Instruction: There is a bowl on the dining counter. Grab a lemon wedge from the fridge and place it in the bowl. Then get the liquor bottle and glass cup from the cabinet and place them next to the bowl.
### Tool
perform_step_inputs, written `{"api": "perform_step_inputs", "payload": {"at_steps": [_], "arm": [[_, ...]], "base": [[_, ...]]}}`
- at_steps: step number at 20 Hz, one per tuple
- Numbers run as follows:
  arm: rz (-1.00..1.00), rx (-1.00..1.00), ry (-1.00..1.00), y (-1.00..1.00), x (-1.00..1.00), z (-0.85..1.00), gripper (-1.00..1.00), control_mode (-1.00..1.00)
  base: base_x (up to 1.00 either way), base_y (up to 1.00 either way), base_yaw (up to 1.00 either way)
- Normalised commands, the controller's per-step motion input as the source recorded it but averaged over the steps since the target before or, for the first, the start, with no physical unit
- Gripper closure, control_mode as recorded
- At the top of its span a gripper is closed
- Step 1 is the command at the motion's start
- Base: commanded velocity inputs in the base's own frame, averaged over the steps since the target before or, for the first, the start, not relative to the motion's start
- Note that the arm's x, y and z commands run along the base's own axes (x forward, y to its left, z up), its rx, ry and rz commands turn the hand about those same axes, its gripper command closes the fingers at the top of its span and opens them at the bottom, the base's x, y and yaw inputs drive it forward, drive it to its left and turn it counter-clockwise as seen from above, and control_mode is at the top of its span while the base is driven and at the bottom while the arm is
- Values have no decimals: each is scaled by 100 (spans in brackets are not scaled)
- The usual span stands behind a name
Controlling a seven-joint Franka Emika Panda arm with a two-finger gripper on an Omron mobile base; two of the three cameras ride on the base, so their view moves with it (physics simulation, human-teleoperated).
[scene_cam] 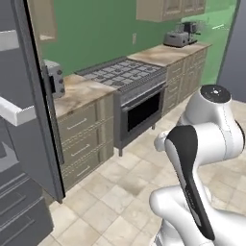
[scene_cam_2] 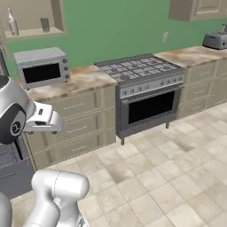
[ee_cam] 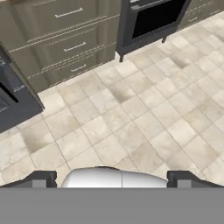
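Both fingertips (ee_cam: 40, 178) far apart | jaws released, apparently empty | above floor (ee_cam: 144, 118)

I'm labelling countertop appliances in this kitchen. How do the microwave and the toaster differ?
The microwave is a large boxy unit with a dark window in front; the toaster is small, low and windowless. The microwave sits left of the stove, near the fridge; the toaster sits right of it, under closed wall cabinets. Both are grey metal on the marbled worktop.
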Motion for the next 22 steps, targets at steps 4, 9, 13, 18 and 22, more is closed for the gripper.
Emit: {"api": "perform_step_inputs", "payload": {"at_steps": [4,9,13,18,22], "arm": [[0,0,0,0,0,0,-100,100],[0,0,0,0,0,0,-100,100],[0,0,0,0,0,0,-100,100],[0,0,0,0,0,0,-100,100],[0,0,0,0,0,0,-100,100]], "base": [[100,-46,50],[100,-46,52],[99,-34,52],[100,-10,46],[88,0,31]]}}
